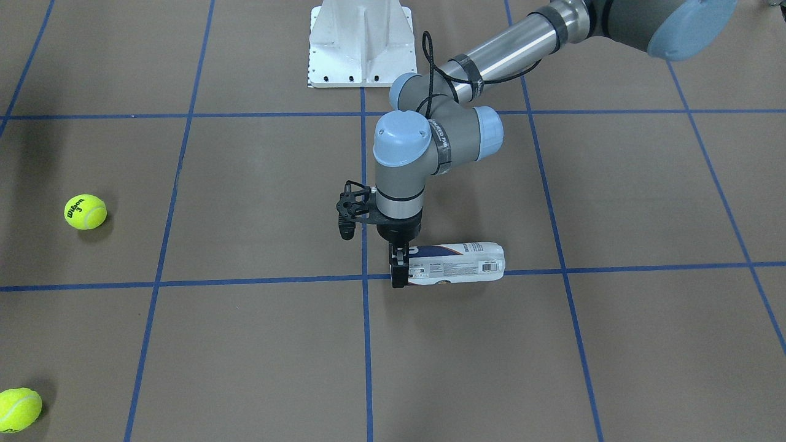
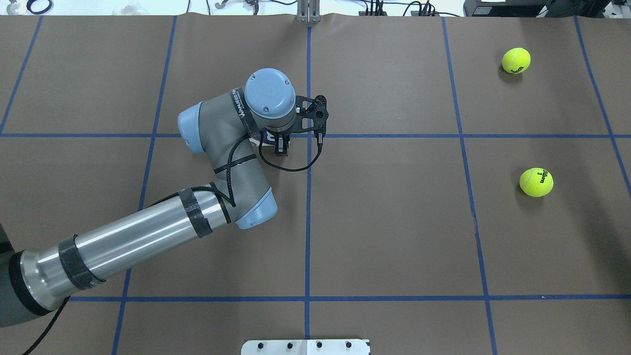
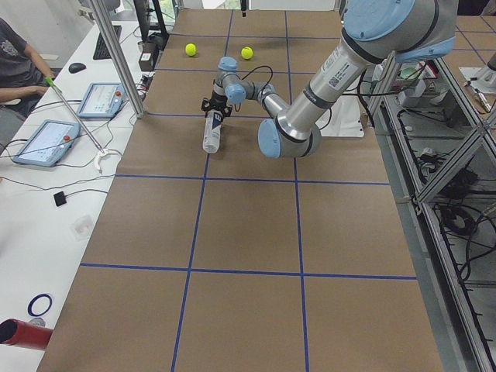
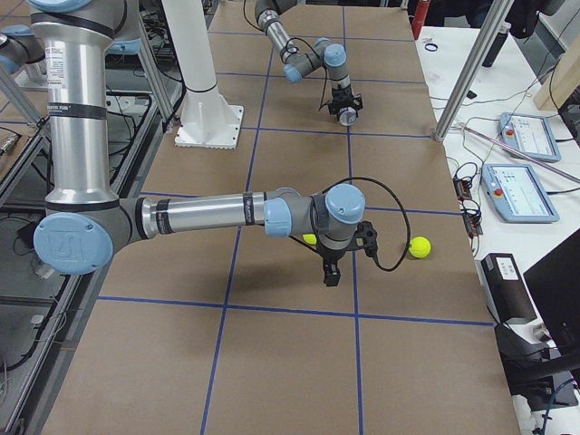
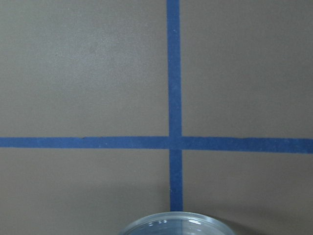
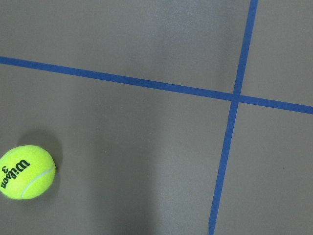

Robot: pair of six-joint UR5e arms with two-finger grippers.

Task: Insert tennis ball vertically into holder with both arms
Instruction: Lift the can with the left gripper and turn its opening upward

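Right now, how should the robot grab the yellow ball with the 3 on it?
Take the tennis ball across its widest middle, coming straight down from above with a finger on each side. It is round and sits loose on the flat table, so a push from the side would probably roll it away.

table [image 2: 394, 222]: brown, blue-taped grid | holder [image 1: 466, 264] lying flat | tennis ball [image 1: 85, 212] | second tennis ball [image 1: 18, 409] | white base [image 1: 362, 43]
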